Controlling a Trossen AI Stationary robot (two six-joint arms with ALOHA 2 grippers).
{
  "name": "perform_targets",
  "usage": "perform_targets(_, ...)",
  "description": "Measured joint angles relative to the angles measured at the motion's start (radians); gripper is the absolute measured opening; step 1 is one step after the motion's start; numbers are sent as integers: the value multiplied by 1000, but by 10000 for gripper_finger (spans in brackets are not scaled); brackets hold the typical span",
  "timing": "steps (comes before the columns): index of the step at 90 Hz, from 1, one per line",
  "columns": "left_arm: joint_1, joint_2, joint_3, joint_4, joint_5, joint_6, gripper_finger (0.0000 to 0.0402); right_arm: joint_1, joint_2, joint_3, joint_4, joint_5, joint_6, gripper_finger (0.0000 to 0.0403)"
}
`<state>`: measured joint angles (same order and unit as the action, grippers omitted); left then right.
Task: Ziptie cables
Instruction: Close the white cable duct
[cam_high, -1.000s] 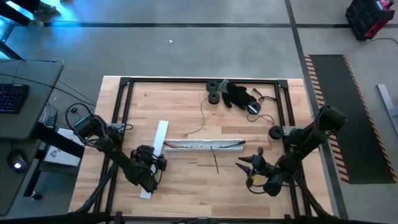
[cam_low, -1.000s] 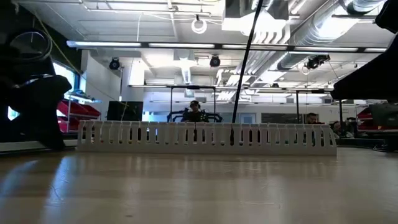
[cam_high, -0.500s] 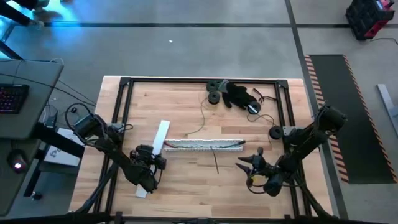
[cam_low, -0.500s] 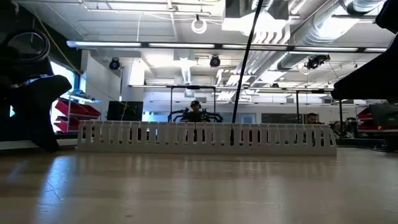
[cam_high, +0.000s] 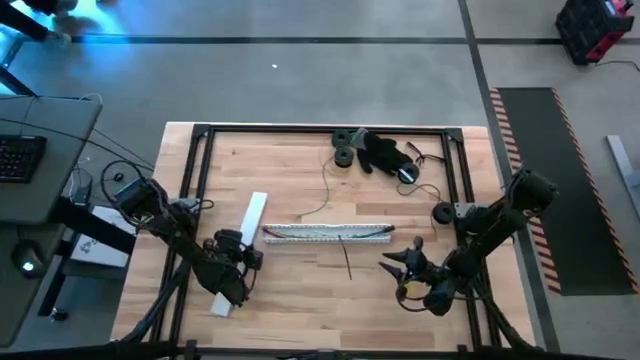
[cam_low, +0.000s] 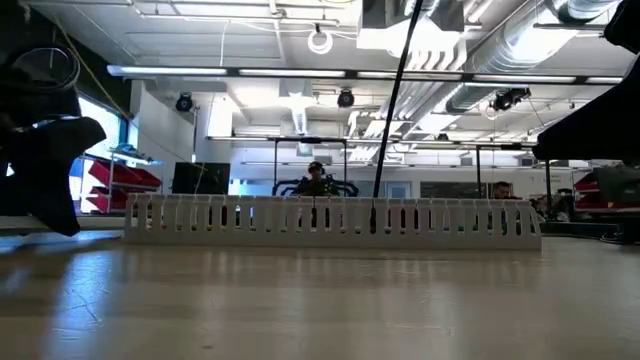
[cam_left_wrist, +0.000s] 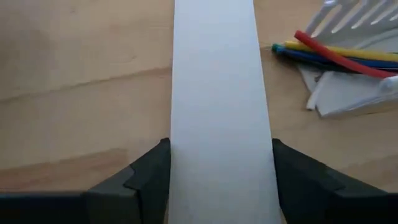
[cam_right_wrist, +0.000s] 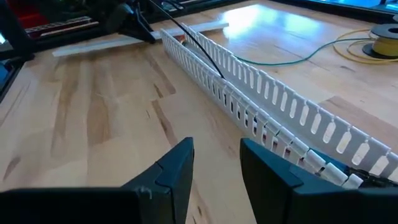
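High view: the left arm reaches low over the counter (cam_high: 300, 290), its left claw (cam_high: 226, 283) clamped across a flat white strip (cam_high: 240, 250). Left wrist view alone shows the cables (cam_left_wrist: 339, 55), red, yellow and blue, lying in the slotted duct (cam_high: 328, 233) just beside that strip. The right claw (cam_high: 392, 263) hovers narrowly parted near the duct's other end.

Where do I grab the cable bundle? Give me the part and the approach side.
Probably the bare ends of the cables poking out of the white slotted duct at the end nearer the left arm; come in along the duct from that end, since elsewhere its walls flank them.
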<state>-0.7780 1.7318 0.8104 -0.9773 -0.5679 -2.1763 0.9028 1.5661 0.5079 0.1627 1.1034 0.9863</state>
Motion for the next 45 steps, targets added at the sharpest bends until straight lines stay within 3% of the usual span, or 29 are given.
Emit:
perform_targets(28, 48, -49, 97, -203, -19, 224, 211, 0, 0, 0, -1, 0, -2, 116)
perform_targets(45, 112, -122, 152, -250, -135, 447, 211, 0, 0, 0, -2, 1, -5, 116)
